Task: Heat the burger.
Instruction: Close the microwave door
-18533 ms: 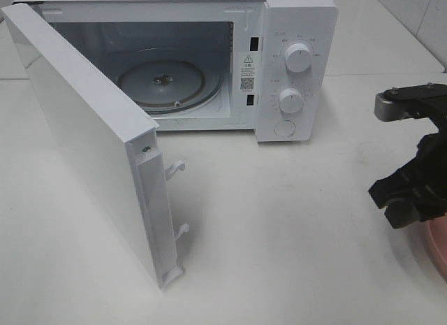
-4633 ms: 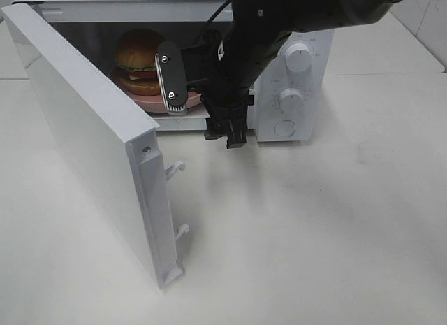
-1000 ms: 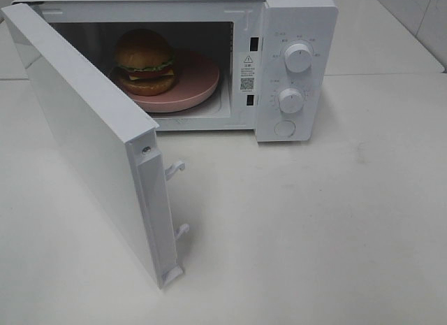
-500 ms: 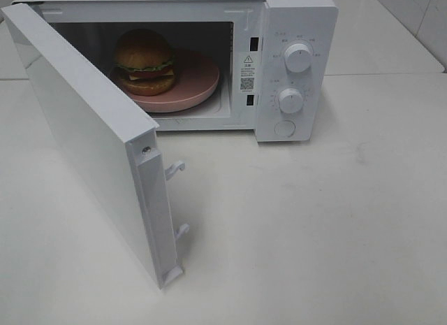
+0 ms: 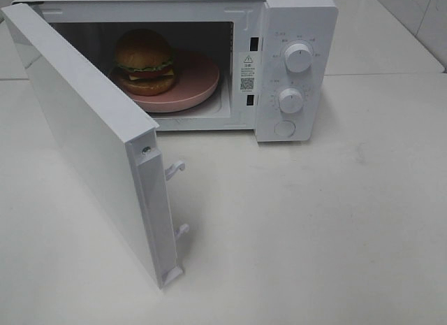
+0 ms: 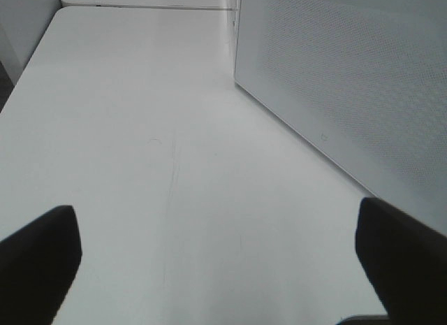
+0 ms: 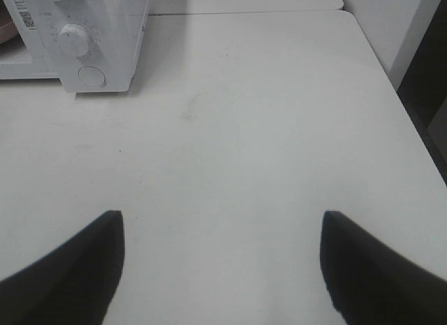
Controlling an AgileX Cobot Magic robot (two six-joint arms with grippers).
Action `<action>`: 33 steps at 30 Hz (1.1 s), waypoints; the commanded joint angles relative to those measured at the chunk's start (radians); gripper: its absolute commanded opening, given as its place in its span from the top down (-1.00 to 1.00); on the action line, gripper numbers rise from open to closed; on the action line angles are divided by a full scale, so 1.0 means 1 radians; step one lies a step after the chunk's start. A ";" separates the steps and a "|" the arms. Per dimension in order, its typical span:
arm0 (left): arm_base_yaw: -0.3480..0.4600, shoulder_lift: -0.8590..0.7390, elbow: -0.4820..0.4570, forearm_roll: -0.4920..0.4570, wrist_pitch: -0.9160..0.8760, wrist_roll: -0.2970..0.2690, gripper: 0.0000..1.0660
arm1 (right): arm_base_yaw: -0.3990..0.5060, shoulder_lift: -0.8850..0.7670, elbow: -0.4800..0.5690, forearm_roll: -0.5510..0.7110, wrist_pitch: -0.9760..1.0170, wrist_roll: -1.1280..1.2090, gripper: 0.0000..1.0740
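Observation:
The burger [image 5: 144,61], with a golden-brown bun, lettuce, tomato and cheese, sits on a round pink plate [image 5: 195,87] inside the white microwave [image 5: 297,31]. The microwave door [image 5: 91,136] stands wide open, swung out to the left. Neither gripper shows in the exterior view. My left gripper [image 6: 216,258] is open and empty above the bare table, beside the outer face of the door [image 6: 356,87]. My right gripper [image 7: 220,258] is open and empty over the table, well away from the microwave's control panel [image 7: 91,38].
The control panel carries two round knobs [image 5: 298,58] and a round button [image 5: 284,128]. The door's latch hooks [image 5: 174,170] stick out from its free edge. The white table [image 5: 314,227] runs to an edge on the right in the right wrist view [image 7: 391,80].
Earlier the microwave was empty; then the right arm set the plate with the burger inside and drew back out of view. Over the last second nothing has moved.

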 commanded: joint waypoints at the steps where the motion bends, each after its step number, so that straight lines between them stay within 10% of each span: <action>1: 0.000 -0.004 0.003 0.004 -0.017 -0.001 -0.86 | -0.004 -0.027 0.005 0.003 -0.010 -0.002 -0.41; 18: 0.000 0.101 -0.036 0.036 -0.090 -0.013 -0.73 | -0.004 -0.027 0.005 0.004 -0.010 -0.002 -0.41; 33: 0.000 0.409 0.024 0.009 -0.410 -0.007 1.00 | -0.004 -0.027 0.005 0.004 -0.010 -0.002 -0.40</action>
